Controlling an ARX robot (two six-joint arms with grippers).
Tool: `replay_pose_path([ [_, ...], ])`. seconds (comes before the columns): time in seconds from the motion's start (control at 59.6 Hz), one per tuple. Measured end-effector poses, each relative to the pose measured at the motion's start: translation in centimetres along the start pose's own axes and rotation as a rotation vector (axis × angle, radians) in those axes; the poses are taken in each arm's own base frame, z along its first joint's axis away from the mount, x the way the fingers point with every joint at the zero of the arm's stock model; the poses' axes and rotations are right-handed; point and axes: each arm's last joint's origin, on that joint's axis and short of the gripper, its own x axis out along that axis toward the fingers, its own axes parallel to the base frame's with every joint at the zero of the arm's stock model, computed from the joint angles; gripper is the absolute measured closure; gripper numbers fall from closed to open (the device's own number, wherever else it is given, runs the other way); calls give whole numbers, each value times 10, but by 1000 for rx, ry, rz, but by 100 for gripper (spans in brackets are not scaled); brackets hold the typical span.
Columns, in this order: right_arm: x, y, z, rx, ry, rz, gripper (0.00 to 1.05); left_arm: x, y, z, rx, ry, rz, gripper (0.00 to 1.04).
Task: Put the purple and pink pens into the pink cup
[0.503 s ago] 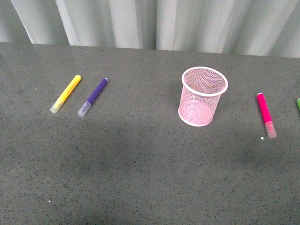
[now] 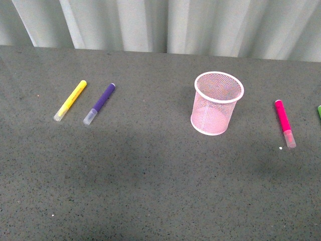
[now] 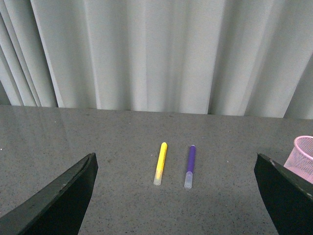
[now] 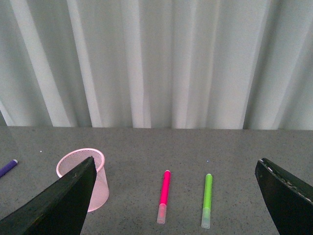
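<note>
While both pens lie flat and loose, the pink cup (image 2: 210,116) stands upright right of centre on the dark grey speckled table (image 2: 150,191), mouth up, mesh wall see-through. The purple pen (image 2: 100,103) is well left of the cup. It lies slanted, with its clear cap toward the near edge and its coloured end pointing away and to the right. The pink pen (image 2: 284,122) is well right of the cup, close to the right edge of the front view. Its clear cap is also at the near end, and the body runs almost front-to-back with a slight lean. Neither pen touches the cup. A yellow marker (image 2: 70,100) lies just beside the purple pen on its left, nearly parallel, not touching. A green marker (image 4: 207,194) lies beside the pink pen on the side away from the cup, parallel and apart; the front view catches only a sliver of it at the right edge. Left gripper (image 3: 175,157): in its wrist view the two dark fingers (image 3: 63,196) are spread wide. The yellow marker and purple pen lie on the table in the gap, and the cup's rim is just in frame beside one finger. Right gripper (image 4: 175,160): its fingers (image 4: 58,200) are likewise spread wide, with the pink pen and green marker in the gap and the cup partly behind one finger. A pale pleated curtain (image 2: 165,25) hangs behind the table's far edge.
</note>
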Motion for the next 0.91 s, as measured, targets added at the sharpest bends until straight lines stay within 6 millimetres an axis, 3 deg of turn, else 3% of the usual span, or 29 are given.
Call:
replay_pose_path([
  [0.772,0,0,0,0,0,0,7,0,0,0,0,0,0,7],
  [0.805,0,0,0,0,0,0,7,1,0,-1,-20,65,37,7],
  [0.856,0,0,0,0,0,0,7,6,0,3,-31,326,150,7],
  [0.906,0,0,0,0,0,0,7,26,-1,9,-30,444,165,7],
])
